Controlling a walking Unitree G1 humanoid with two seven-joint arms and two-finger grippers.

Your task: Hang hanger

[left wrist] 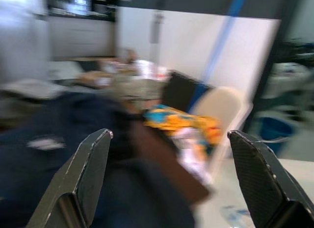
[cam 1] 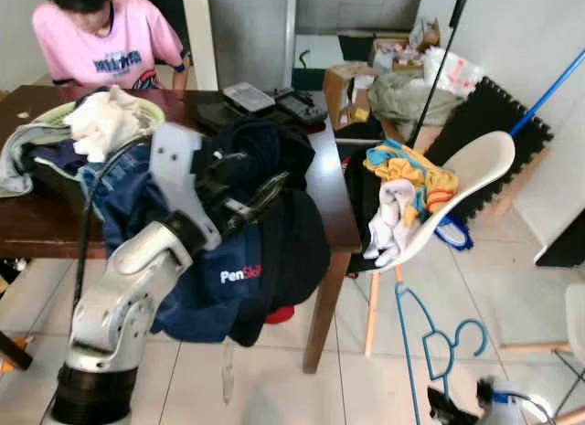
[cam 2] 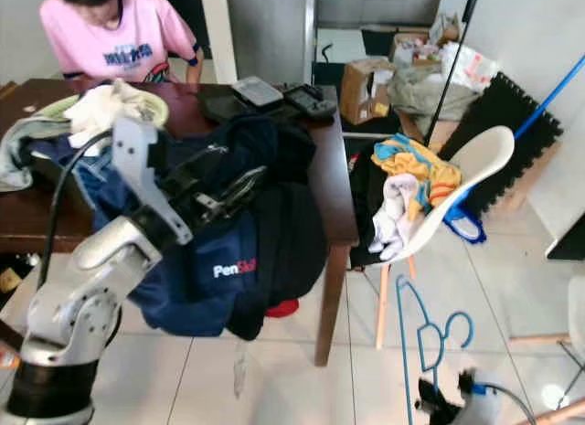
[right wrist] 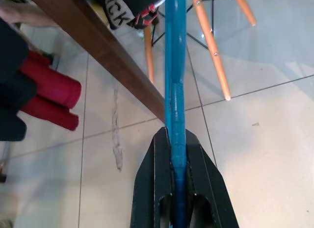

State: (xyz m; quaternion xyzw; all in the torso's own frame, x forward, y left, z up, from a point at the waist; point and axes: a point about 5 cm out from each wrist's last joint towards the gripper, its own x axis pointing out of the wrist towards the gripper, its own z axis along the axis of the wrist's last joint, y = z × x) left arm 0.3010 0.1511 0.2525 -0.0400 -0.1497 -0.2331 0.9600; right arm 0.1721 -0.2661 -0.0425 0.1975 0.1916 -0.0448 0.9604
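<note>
A thin blue hanger (cam 1: 430, 341) stands upright low on the right, over the floor tiles and beside the white chair (cam 1: 480, 160). My right gripper (cam 1: 450, 409) is under it, and the right wrist view has its fingers shut on the hanger's blue bar (right wrist: 175, 81). My left gripper (cam 1: 249, 195) is raised over the heap of dark clothes (cam 1: 265, 151) on the table. In the left wrist view its fingers (left wrist: 93, 164) are wide apart with nothing between them. That view is blurred.
A navy garment (cam 1: 215, 288) with white lettering hangs off the brown table (cam 1: 331, 206). A basket with pale cloth (cam 1: 105, 119) sits at the table's left. A person in a pink shirt (cam 1: 110, 41) sits behind. Colourful clothes (cam 1: 411, 174) lie on the chair. Red items (right wrist: 46, 98) hang off the table's edge with the dark clothes.
</note>
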